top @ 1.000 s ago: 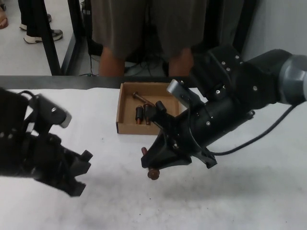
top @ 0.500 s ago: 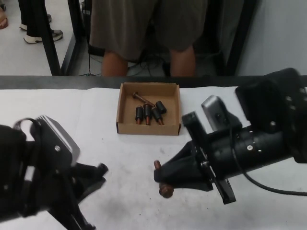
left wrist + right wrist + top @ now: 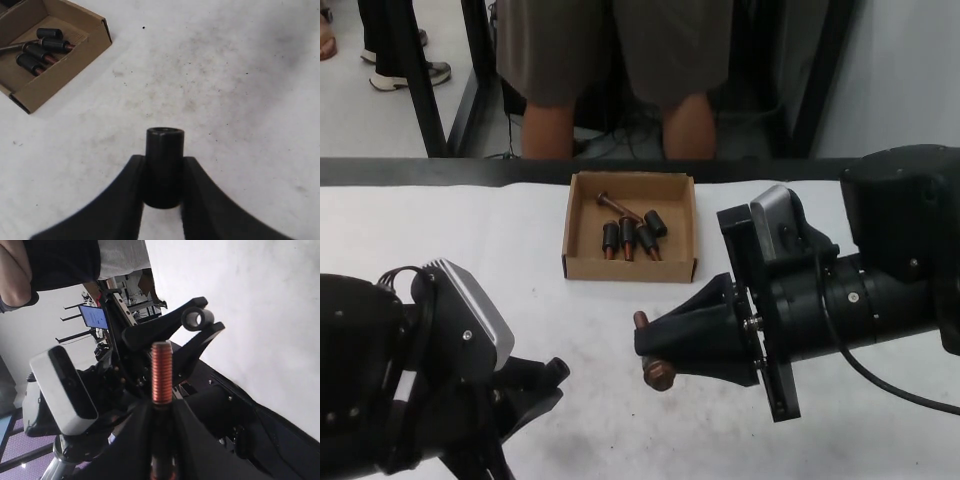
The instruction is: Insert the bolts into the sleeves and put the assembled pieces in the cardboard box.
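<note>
My left gripper [image 3: 548, 383] sits low at the near left, shut on a short black sleeve [image 3: 558, 368]. The left wrist view shows that sleeve [image 3: 164, 167] upright between the fingers of the left gripper [image 3: 164, 161], its open end up. My right gripper [image 3: 655, 345] is at centre right, shut on a copper bolt [image 3: 645, 350]. The bolt's threaded shaft [image 3: 161, 372] sticks out past the fingers of the right gripper [image 3: 161, 410], toward the left gripper's sleeve [image 3: 197, 318], a gap apart. The cardboard box [image 3: 630, 268] lies beyond them.
Inside the box are several bolts fitted with black sleeves [image 3: 626, 238] and one bare bolt [image 3: 613, 203]; the box corner [image 3: 65, 70] also appears in the left wrist view. A person stands behind the bench's far edge [image 3: 440, 170]. White bench surface [image 3: 880, 430] surrounds both arms.
The right arm pulled back from the box toward the near right, carrying the bolt. The left arm shifted right and nearer, bringing the sleeve closer to the bolt.
</note>
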Tool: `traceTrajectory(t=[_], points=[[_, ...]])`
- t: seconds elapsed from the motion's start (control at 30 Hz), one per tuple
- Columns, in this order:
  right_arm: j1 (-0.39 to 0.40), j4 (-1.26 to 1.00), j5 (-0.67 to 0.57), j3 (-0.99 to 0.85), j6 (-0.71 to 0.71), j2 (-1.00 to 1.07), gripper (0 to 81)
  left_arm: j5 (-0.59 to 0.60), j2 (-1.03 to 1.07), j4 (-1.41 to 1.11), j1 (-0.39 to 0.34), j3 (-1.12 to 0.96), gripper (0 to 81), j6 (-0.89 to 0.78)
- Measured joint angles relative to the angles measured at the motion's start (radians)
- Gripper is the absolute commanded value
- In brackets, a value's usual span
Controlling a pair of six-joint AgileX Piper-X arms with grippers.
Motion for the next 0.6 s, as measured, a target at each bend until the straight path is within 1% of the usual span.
traceTrajectory(t=[0.07,0.13,0.17,0.2,0.33,0.47,0.57,0.6], points=[[0.0,0.003,0.0,0.0,0.0,0.0,33.7,0.0,0.0,0.0,0.0,0.001,0.8,0.0],[0.0,0.013,0.003,0.0,-0.002,0.0,44.7,0.0,0.0,0.0,0.0,0.001,0.8,0.0],[0.0,0.03,0.008,0.0,-0.002,0.0,47.3,0.0,0.0,0.0,0.0,0.001,0.8,0.0],[0.0,0.049,0.018,0.0,-0.002,0.0,47.2,0.0,0.0,0.0,0.0,0.001,0.8,0.0],[0.0,0.15,0.063,0.0,-0.047,0.0,41.7,0.0,0.0,0.0,0.0,0.001,0.8,0.0],[0.0,0.211,0.099,0.0,-0.09,0.0,41.0,0.0,0.0,-0.002,0.0,0.001,0.8,0.0],[0.0,0.26,0.115,0.0,-0.147,0.0,40.7,-0.005,0.0,-0.002,0.0,0.001,0.8,0.0],[0.0,0.28,0.117,0.0,-0.177,0.0,39.1,-0.012,0.0,-0.005,0.0,0.001,0.8,0.0]])
